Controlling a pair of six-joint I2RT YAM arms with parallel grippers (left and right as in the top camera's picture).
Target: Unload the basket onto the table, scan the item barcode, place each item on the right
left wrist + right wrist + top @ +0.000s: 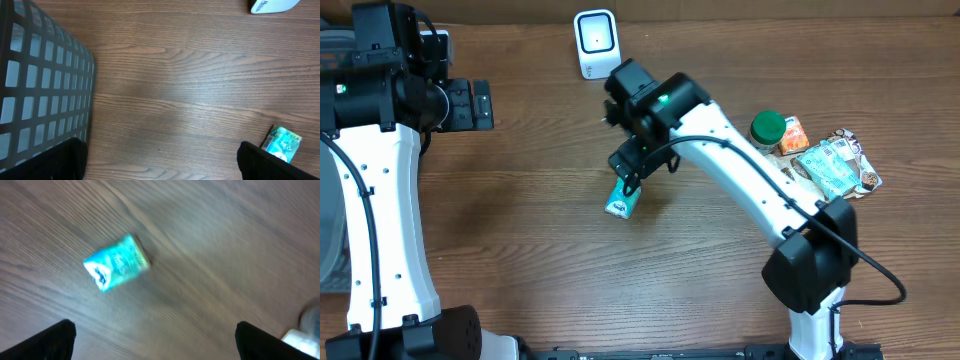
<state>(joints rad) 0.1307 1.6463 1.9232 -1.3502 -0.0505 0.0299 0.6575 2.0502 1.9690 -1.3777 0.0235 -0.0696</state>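
Right gripper (155,342) hangs wide open and empty above the teal tissue packet (116,262), which lies loose on the wooden table (520,220), apart from the white scanner (595,42). Whether its barcode is already scanned cannot be told. A green-lidded jar (768,127) and other packets (835,165) wait at right.

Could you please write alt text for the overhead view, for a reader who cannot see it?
From above, the right gripper hangs over a small teal packet lying on a wooden table, near a white barcode scanner at the far edge. A green-lidded jar and snack packets lie beside the right arm; the left arm stands at the other side.
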